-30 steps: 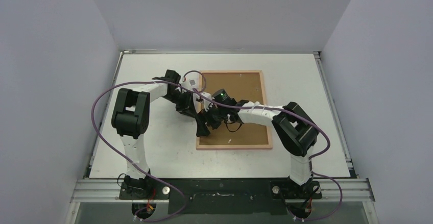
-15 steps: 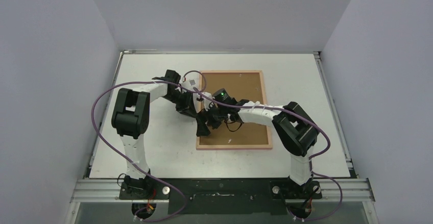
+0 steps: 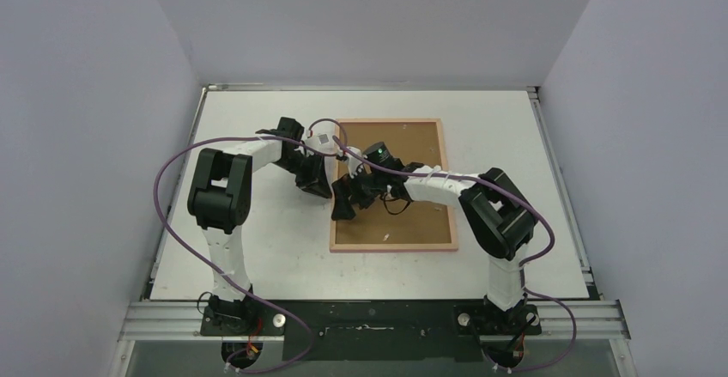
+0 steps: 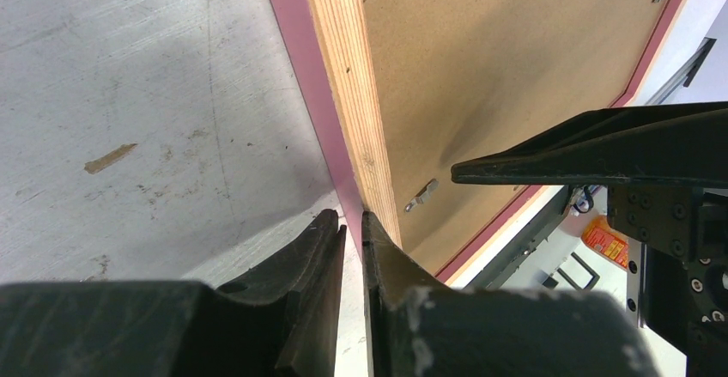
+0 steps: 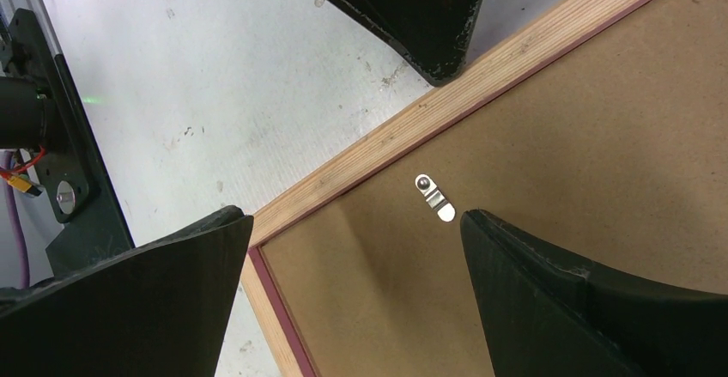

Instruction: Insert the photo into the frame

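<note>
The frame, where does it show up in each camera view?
Top external: the frame lies mid-table, brown back up.
Left wrist: its wooden edge runs from top centre down to the left gripper.
Right wrist: its edge crosses diagonally, lower left to upper right.
Shared landmark: the shut left gripper, tip at that edge.

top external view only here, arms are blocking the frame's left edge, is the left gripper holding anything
Observer: The left wrist view shows the left gripper shut, tips at the outer edge of the frame. I can't tell if anything is pinched.
Operator: and the right one
Observer: The right gripper is wide open, its fingers either side of a small metal clip on the brown backing panel.
Operator: photo showing anywhere
Observer: Not in either wrist view. Only the backing panel and the frame's rim show.
</note>
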You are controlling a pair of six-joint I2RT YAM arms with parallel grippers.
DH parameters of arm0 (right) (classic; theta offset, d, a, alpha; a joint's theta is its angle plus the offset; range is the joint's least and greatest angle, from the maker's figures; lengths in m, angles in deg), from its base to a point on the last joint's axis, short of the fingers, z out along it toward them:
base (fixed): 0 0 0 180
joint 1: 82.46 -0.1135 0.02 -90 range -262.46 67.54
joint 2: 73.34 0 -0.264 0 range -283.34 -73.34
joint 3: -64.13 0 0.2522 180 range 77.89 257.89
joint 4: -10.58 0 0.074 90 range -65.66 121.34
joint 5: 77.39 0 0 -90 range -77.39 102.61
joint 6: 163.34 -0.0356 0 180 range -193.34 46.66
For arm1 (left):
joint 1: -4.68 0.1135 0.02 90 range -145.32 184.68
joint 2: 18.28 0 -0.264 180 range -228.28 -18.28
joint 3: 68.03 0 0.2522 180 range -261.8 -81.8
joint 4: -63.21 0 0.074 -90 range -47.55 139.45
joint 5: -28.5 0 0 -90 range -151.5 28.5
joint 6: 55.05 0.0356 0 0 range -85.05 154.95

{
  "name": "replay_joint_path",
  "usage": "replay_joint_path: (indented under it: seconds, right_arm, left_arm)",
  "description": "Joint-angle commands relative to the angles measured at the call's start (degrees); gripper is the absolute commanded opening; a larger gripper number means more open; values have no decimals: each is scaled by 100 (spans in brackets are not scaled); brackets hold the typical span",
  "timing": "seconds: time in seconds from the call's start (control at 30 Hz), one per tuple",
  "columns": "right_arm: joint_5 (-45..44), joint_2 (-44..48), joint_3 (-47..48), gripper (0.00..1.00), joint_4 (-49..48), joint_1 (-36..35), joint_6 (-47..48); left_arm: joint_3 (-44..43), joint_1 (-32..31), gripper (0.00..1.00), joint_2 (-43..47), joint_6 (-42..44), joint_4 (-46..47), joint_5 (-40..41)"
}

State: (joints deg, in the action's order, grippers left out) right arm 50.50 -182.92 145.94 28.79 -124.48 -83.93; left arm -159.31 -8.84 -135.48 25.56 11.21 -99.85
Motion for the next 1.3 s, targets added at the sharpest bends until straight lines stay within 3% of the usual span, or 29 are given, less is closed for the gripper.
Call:
replay_joint_path:
  seconds: [0.0,1.27]
  right_arm:
    - [222,-94,126,98,-400,-34,-48]
    - [245,1,-291,93,-604,-597,-448]
  left_arm:
    - [-105,-10,12,-127,174,159,438]
    - [-74,35,12,-83,148,159,443]
